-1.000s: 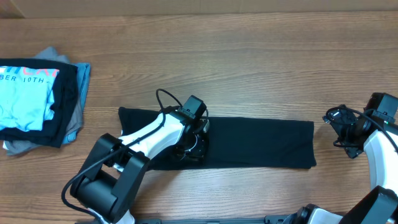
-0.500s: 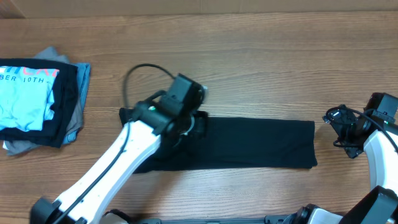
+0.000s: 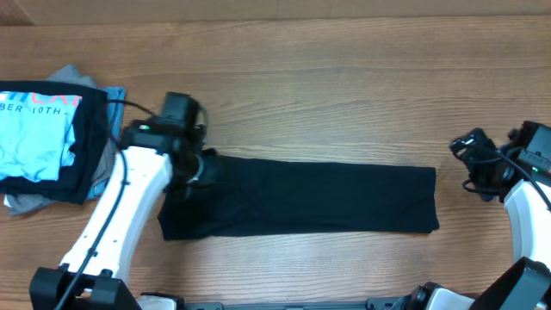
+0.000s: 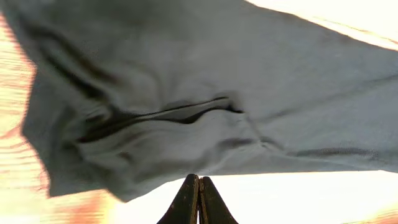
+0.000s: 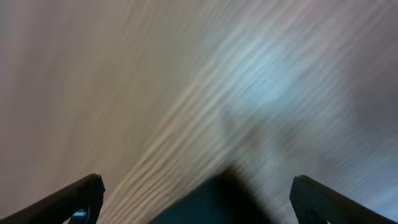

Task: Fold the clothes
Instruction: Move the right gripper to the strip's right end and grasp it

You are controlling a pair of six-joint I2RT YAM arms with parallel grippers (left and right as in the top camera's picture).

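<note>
the black garment lies flat on the desk, folded into one long strip. its long axis runs left to right across the middle, with one short end toward each arm. the left gripper sits over the strip's left end, at the far edge of the cloth. in the left wrist view the left gripper has its fingers pressed tip to tip, closed, with no fabric visibly pinched between them. the cloth there spreads ahead of the tips, with a creased ridge across it. the right gripper hangs just off the strip's right short end, apart from the cloth and not touching it. its jaws stand wide open, and the right wrist view shows only blurred wood between them. a dark patch low in that view is too smeared to name. judgement: the next fold would bring one short end over toward the other, along the long axis. the left arm is right at its end, and the right arm is close to the other. no bin or basket is in sight. at the desk's left edge there is a stack: a light blue t-shirt on top, a black layer under it, and a grey garment at the bottom.
</note>
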